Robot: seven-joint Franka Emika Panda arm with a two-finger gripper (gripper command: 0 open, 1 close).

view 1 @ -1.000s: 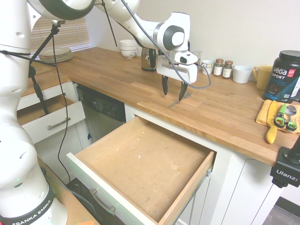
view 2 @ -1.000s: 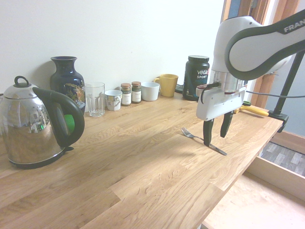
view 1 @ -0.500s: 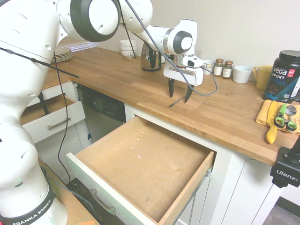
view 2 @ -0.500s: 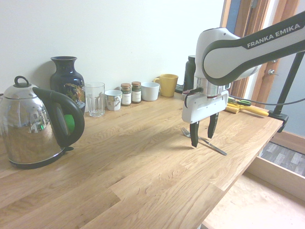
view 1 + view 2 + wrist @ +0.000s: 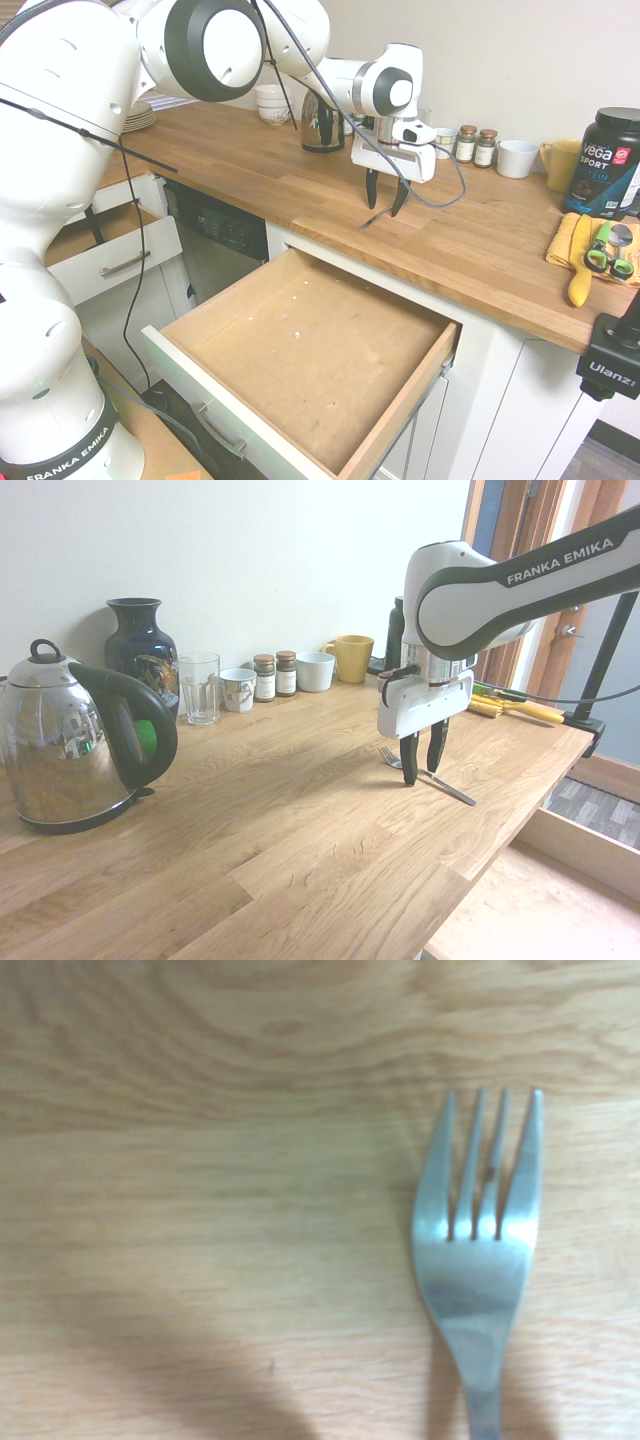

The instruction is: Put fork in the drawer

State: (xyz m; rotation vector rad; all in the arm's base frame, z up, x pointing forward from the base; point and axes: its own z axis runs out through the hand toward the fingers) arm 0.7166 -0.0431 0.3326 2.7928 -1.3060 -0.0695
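Note:
The slim silver fork [image 5: 452,791] lies flat on the wooden counter [image 5: 480,250], tines toward the back wall, and shows at the right of the wrist view. My gripper [image 5: 421,777] points straight down over it. Its dark fingers [image 5: 408,765] stand on either side of the fork's neck, tips above the counter, still apart with a narrow gap. From the other side the gripper [image 5: 384,209] hangs over the fork [image 5: 373,220] near the counter's front edge. Below the counter the wide wooden drawer [image 5: 300,350] is pulled fully out, with nothing in it.
A kettle [image 5: 70,740], vase [image 5: 140,650], glass [image 5: 199,687], spice jars [image 5: 275,675] and mugs [image 5: 350,658] line the back wall. A black tub [image 5: 605,165] and a yellow cloth with tools [image 5: 590,255] sit at the right. A smaller drawer [image 5: 110,255] stands open on the left.
The gripper has slid along the fork toward its tines and come down a little. Its fingers have drawn closer together over the fork.

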